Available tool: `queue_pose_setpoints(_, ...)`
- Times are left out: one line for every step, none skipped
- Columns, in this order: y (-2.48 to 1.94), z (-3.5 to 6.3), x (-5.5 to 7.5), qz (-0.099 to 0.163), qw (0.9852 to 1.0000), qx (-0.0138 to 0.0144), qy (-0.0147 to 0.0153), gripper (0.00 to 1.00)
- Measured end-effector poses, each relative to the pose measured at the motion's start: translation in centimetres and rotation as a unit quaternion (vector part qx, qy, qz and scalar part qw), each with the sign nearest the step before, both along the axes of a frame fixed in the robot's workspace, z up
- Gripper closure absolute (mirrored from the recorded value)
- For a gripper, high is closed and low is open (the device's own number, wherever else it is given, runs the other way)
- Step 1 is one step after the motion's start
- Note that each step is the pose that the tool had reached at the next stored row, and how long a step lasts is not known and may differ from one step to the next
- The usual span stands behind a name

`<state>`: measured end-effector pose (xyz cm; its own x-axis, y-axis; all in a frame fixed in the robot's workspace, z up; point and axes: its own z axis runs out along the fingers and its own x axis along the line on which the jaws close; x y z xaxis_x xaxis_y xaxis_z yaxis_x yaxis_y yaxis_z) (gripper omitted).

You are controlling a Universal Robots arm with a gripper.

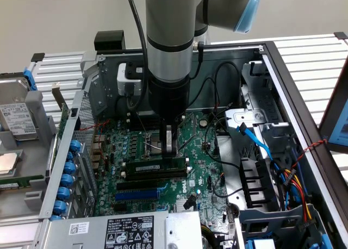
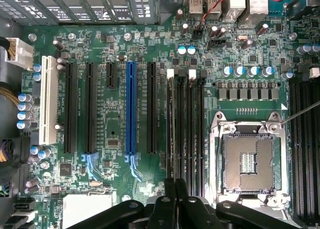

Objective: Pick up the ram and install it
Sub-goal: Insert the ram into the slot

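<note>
You had the gripper [image 1: 171,150] right over the ram [image 1: 154,167] with its 2 fingers [image 2: 181,194] pressed close together, I think because the ram stood on its edge in 1 long black slot [image 1: 152,176] of the motherboard [image 1: 179,197] and needed a straight push down.

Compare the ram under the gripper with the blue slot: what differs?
Colour: the ram is green with a white label; the blue slot is plain blue. State: the ram stands on edge among the black slots, below the gripper; the blue slot is empty. Both are long, narrow and parallel.
</note>
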<state>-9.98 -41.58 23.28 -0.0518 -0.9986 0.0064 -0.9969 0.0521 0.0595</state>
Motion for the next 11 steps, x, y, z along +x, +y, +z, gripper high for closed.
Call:
queue_pose_setpoints(0.0,0.0,0.0,0.0,1.0,0.0007,0.0,0.88)
queue_pose_setpoints(-0.01,0.0,0.0,0.0,1.0,0.0013,0.0,0.88)
queue_pose_setpoints(-0.02,0.0,-0.01,-0.001,1.0,0.0019,0.0,0.88)
queue_pose_setpoints(-0.03,0.0,0.0,-0.001,1.0,0.0024,0.0,0.88)
queue_pose_setpoints(-0.04,0.0,0.0,-0.001,1.0,0.0027,0.0,0.88)
queue_pose_setpoints(-0.06,-0.01,-0.01,-0.002,1.0,0.0028,-0.0001,0.88)
queue_pose_setpoints(-0.09,-0.01,-0.02,-0.002,1.0,0.0029,-0.0001,0.88)
queue_pose_setpoints(-0.14,-0.01,-0.04,-0.002,1.0,0.0028,-0.0001,0.88)
queue_pose_setpoints(-0.19,0.0,-0.07,-0.002,1.0,0.0028,-0.0001,0.88)
queue_pose_setpoints(-0.22,0.0,-0.09,-0.002,1.0,0.0028,0.0,0.88)
queue_pose_setpoints(-0.22,0.0,-0.1,-0.003,1.0,0.0028,0.0,0.88)
